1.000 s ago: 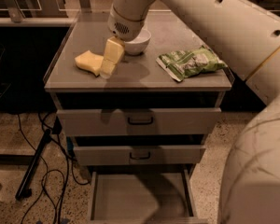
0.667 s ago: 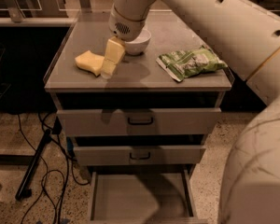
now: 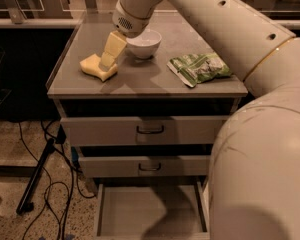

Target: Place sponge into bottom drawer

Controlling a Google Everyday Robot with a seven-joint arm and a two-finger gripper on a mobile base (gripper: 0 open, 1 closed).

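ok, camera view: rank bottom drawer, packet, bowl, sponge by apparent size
1. bottom drawer
2. packet
3. bowl and sponge: they look about alike, so no ranking; the gripper is still above the cabinet top, in front of the sponge in the view, and hides part of it.

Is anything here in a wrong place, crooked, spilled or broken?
Nothing looks spilled or broken. The bottom drawer is pulled out while the two upper drawers are in; that suits the task. The green packet lies crooked near the right edge of the cabinet top. The gripper is open in the air above the cabinet top.
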